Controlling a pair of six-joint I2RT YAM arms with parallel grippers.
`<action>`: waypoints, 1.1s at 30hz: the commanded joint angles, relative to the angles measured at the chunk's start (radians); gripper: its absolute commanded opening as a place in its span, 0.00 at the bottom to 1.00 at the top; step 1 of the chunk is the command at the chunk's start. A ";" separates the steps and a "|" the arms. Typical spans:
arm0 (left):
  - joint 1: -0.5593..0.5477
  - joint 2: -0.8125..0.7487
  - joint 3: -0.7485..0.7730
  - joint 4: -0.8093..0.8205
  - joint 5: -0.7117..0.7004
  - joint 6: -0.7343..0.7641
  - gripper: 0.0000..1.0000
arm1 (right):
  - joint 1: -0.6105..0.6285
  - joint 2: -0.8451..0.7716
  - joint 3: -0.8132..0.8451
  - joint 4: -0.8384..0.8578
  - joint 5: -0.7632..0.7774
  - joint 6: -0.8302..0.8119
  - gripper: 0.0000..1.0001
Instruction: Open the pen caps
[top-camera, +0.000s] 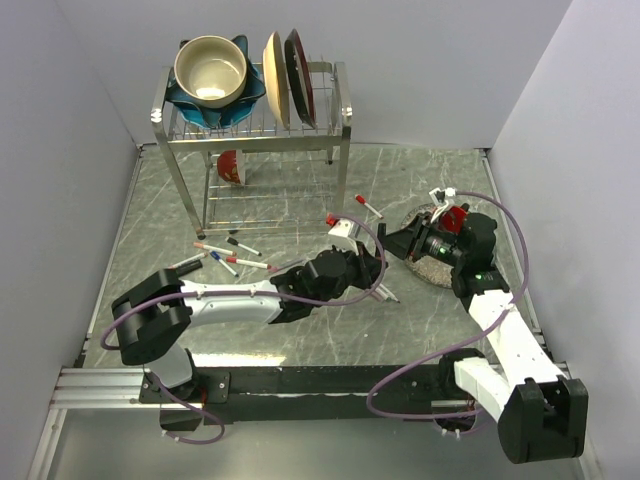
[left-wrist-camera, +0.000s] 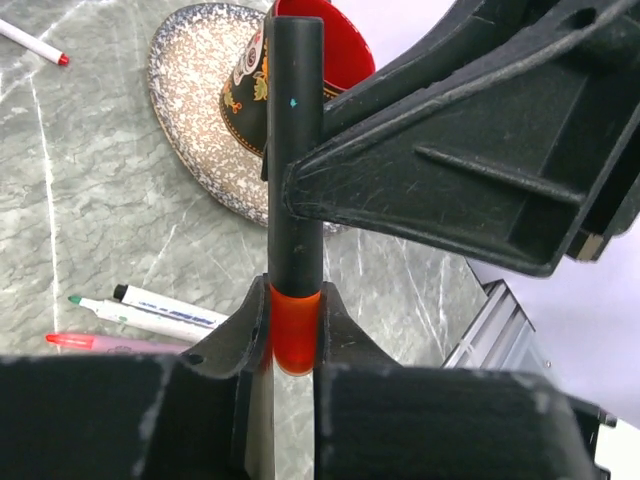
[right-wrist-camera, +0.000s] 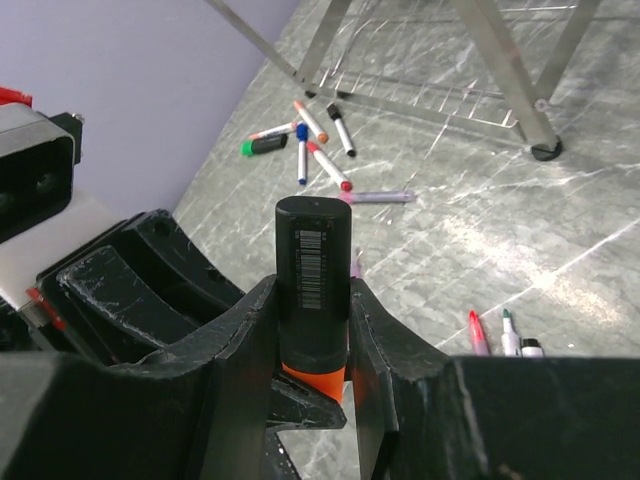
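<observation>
A black-barrelled pen (left-wrist-camera: 296, 150) with an orange pen cap (left-wrist-camera: 296, 335) is held between both grippers above the table. My left gripper (left-wrist-camera: 295, 300) is shut on the orange cap. My right gripper (right-wrist-camera: 313, 290) is shut on the black barrel (right-wrist-camera: 312, 250), whose barcode label faces the camera. The orange cap (right-wrist-camera: 322, 375) shows just below that grip, still seated on the barrel. In the top view the two grippers meet nose to nose at centre right, left gripper (top-camera: 372, 265) and right gripper (top-camera: 398, 242), and the pen is hidden between them.
Several loose pens (top-camera: 228, 256) lie left of centre, one more (top-camera: 366, 206) near the rack's right leg. A metal dish rack (top-camera: 250, 125) holding bowls and plates stands at the back. A speckled dish (left-wrist-camera: 190, 120) with a red cup (left-wrist-camera: 335, 40) sits under the right arm.
</observation>
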 joint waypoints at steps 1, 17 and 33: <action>0.015 -0.085 -0.087 0.081 -0.002 0.037 0.01 | 0.018 0.011 0.019 0.014 -0.063 -0.044 0.28; 0.064 -0.169 -0.216 0.275 0.403 0.000 0.01 | 0.073 0.053 0.017 0.077 -0.315 -0.107 0.75; 0.139 -0.243 -0.405 0.578 0.716 -0.121 0.01 | 0.105 0.036 -0.007 0.206 -0.531 -0.080 0.80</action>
